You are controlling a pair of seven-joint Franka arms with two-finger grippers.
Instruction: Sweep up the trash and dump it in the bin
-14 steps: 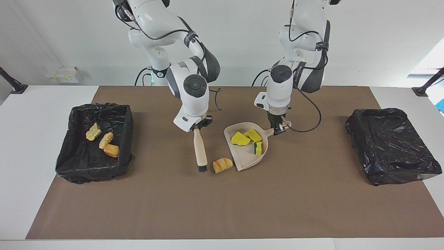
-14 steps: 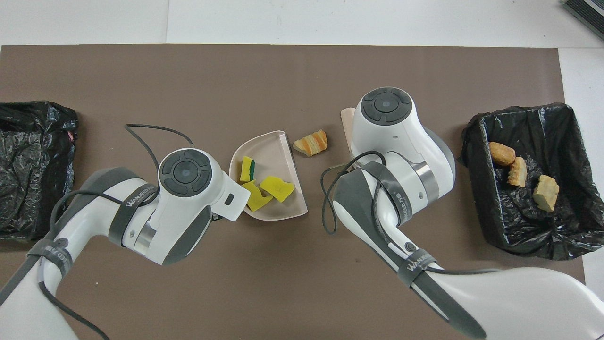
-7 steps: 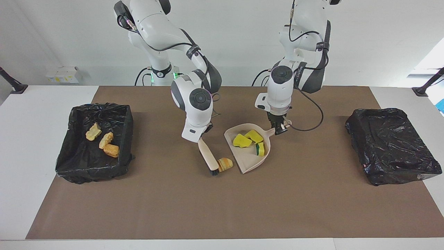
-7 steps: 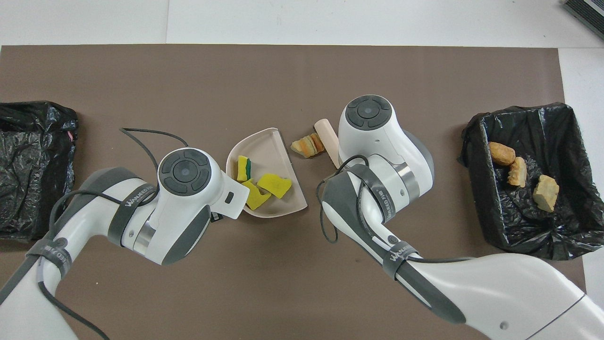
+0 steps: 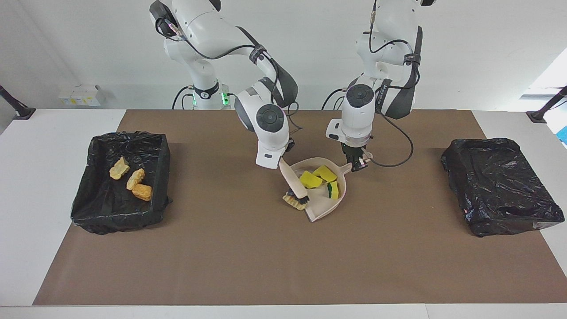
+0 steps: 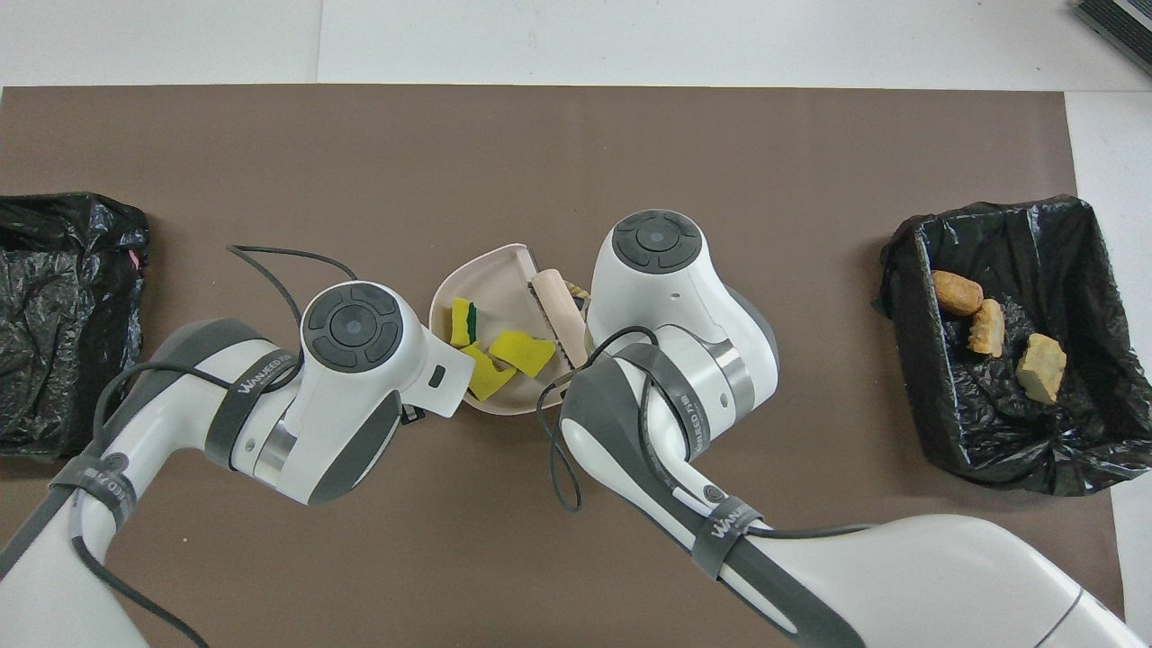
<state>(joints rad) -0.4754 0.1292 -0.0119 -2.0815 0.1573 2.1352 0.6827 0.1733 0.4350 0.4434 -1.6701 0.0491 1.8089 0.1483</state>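
Observation:
My right gripper (image 5: 282, 160) is shut on the beige brush (image 5: 292, 180), which slants down toward the dustpan's open edge. Under its dark bristles lies one golden-brown ridged trash piece (image 5: 294, 202), right at the lip of the beige dustpan (image 5: 322, 206). Three yellow sponge pieces (image 5: 310, 179) lie in the pan, one of them green-backed (image 5: 331, 190). My left gripper (image 5: 358, 163) is shut on the dustpan's handle. In the overhead view the brush (image 6: 557, 314) crosses the dustpan (image 6: 490, 274) edge, the sponges (image 6: 526, 351) show, and both grippers are hidden under their wrists.
A black-lined bin (image 5: 161, 153) at the right arm's end of the table holds three golden-brown pieces (image 5: 131, 179); it also shows from overhead (image 6: 903, 306). Another black-lined bin (image 5: 496, 186) sits at the left arm's end. A brown mat (image 5: 283, 257) covers the table.
My right arm has swept the brush toward the dustpan, pushing the golden-brown piece along the mat up to the pan's lip. The left gripper and the dustpan have hardly moved.

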